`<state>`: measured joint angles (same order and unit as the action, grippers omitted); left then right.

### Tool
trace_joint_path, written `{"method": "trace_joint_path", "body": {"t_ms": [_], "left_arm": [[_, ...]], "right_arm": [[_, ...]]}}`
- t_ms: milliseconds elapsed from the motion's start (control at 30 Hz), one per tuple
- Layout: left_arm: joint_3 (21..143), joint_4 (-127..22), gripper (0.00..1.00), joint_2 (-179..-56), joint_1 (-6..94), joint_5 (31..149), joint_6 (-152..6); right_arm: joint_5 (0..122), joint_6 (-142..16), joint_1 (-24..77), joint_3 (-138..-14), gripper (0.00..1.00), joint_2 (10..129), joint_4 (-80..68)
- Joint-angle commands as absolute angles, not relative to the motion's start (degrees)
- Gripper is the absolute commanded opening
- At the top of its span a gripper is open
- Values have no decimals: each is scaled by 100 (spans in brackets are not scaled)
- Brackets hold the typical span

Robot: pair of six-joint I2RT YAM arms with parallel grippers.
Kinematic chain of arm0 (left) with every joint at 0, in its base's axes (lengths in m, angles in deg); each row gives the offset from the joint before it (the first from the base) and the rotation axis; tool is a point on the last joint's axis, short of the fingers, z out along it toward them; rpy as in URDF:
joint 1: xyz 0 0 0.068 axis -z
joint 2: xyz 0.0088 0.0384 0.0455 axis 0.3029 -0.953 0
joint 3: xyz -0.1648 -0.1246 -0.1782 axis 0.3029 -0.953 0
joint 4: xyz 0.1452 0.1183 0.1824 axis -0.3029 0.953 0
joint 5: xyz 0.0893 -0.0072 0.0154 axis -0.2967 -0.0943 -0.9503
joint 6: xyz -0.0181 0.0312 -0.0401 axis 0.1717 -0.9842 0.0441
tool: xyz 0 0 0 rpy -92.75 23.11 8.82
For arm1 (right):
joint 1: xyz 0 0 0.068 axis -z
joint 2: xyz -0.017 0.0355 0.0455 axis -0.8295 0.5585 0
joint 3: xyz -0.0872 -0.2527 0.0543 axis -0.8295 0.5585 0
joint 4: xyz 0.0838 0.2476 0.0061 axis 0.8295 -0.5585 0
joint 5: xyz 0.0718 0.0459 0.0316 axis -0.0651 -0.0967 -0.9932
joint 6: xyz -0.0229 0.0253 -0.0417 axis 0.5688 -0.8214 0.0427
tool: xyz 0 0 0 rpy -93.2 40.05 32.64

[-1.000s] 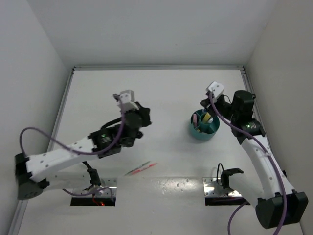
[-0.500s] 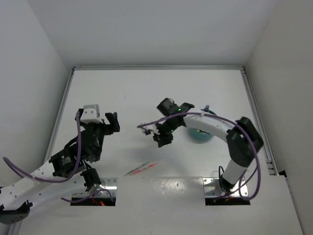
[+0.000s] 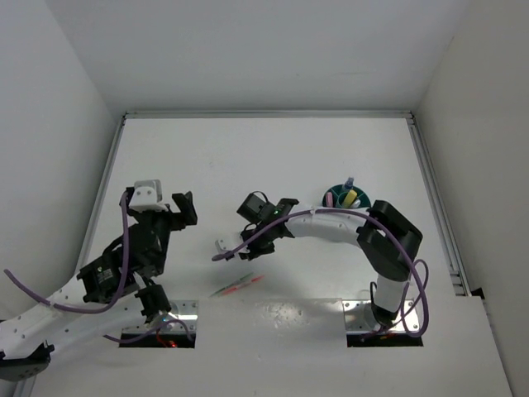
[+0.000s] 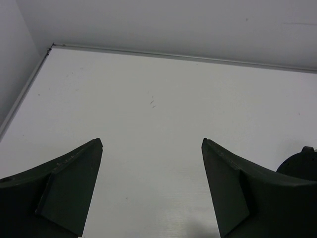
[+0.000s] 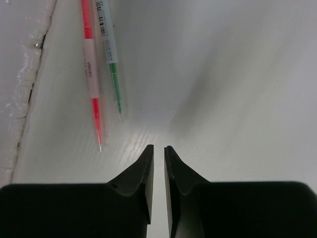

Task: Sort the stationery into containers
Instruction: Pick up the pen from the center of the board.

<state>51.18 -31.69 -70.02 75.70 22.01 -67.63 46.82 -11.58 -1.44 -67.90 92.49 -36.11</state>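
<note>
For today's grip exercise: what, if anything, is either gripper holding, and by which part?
Nothing: left gripper open, empty; right gripper nearly shut, empty.

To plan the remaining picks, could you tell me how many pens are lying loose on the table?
2. The pink pen and the green pen lie side by side on the table, just ahead of the right gripper. Others could be hidden from view.
</note>
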Motion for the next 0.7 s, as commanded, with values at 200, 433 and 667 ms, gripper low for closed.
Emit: {"method": "trace_joint_path", "body": {"t_ms": [200,433,667], "left_arm": [[4999,-3346,87,-6129,7511,1780,-6796],[4946,-3400,87,-6039,7511,1727,-6796],[4946,-3400,87,-6039,7511,1727,-6849]], "right_arm": [[4840,-1307,-539,-6906,13,9343,-3169],[4646,-1360,-934,-7530,13,9764,-3731],[4698,-1360,-1136,-7460,13,9765,-3670]]}}
